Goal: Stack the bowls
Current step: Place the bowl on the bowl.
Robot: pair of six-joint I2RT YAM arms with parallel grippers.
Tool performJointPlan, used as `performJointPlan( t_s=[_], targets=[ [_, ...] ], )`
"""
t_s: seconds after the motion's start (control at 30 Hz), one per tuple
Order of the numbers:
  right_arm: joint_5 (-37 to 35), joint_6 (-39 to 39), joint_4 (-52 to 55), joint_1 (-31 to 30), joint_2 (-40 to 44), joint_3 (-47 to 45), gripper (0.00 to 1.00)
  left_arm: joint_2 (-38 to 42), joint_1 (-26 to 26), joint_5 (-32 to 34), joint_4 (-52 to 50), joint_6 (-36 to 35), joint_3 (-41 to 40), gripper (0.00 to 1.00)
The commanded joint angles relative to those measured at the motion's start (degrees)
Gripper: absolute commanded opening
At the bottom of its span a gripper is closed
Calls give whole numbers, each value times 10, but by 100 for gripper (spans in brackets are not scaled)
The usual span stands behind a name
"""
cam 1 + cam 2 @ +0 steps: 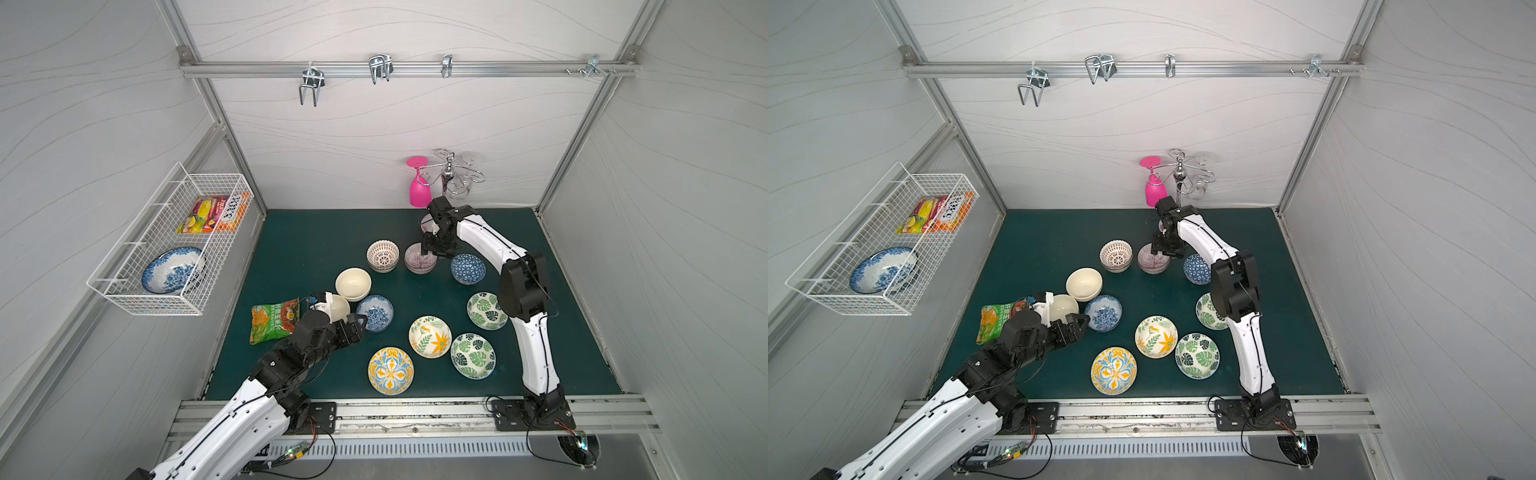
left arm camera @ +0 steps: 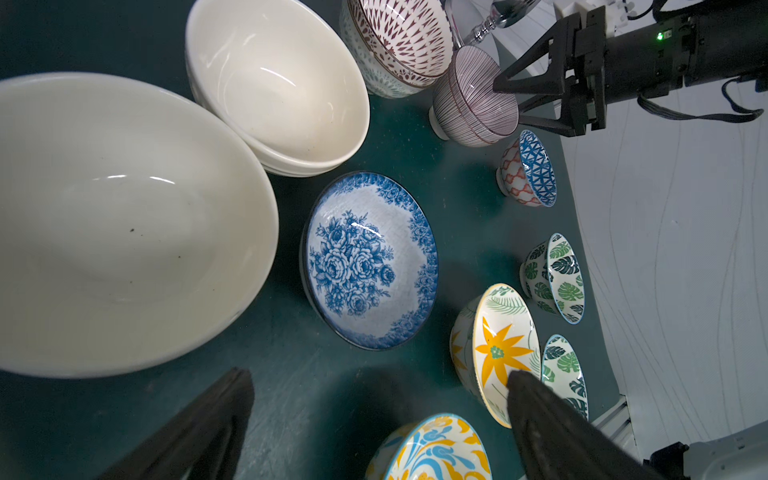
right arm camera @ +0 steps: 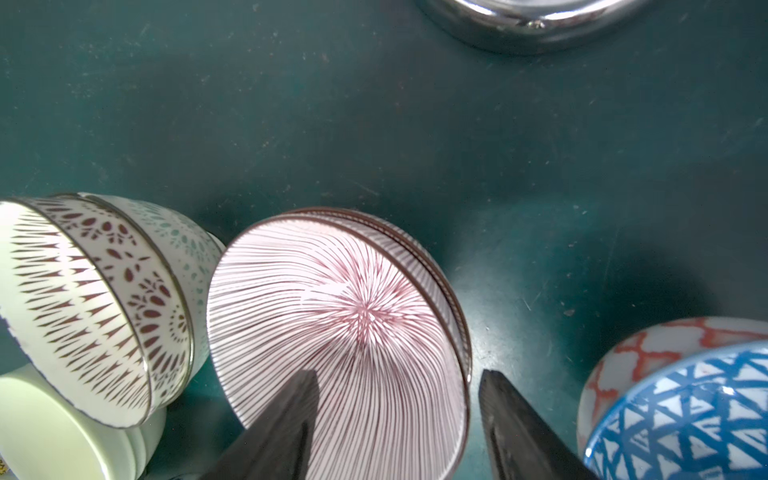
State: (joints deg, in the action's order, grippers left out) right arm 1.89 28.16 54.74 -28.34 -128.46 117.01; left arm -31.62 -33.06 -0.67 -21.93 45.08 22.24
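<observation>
Bowls lie spread over the green mat in both top views. My right gripper (image 1: 428,249) (image 3: 399,374) is open astride the rim of the pink-striped bowl stack (image 1: 420,258) (image 3: 332,316), one finger inside and one outside, neither touching. The lattice bowl stack (image 1: 382,255) is to its left and the blue geometric bowl (image 1: 468,269) to its right. My left gripper (image 1: 353,326) (image 2: 380,376) is wide open and empty over the mat, between a single cream bowl (image 1: 336,307) (image 2: 124,224) and the blue floral bowl (image 1: 375,312) (image 2: 370,262). A cream stack (image 1: 353,284) sits just behind.
Two green leaf bowls (image 1: 487,310) (image 1: 473,355), a yellow flower bowl (image 1: 429,336) and a yellow-blue bowl (image 1: 390,370) sit near the front. A snack bag (image 1: 274,322) lies left of my left arm. A glass rack with a pink glass (image 1: 419,187) stands behind. A wall basket (image 1: 145,299) holds a dish.
</observation>
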Motion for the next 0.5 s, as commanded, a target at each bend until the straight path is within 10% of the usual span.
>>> performJointPlan(
  t_s=[0.0, 0.47],
  targets=[
    [8, 14, 14, 12, 61, -24, 67, -8, -1, -1, 32, -3, 6, 100],
    [62, 8, -38, 169, 271, -280, 67, -89, -42, 14, 30, -12, 43, 100]
  ],
)
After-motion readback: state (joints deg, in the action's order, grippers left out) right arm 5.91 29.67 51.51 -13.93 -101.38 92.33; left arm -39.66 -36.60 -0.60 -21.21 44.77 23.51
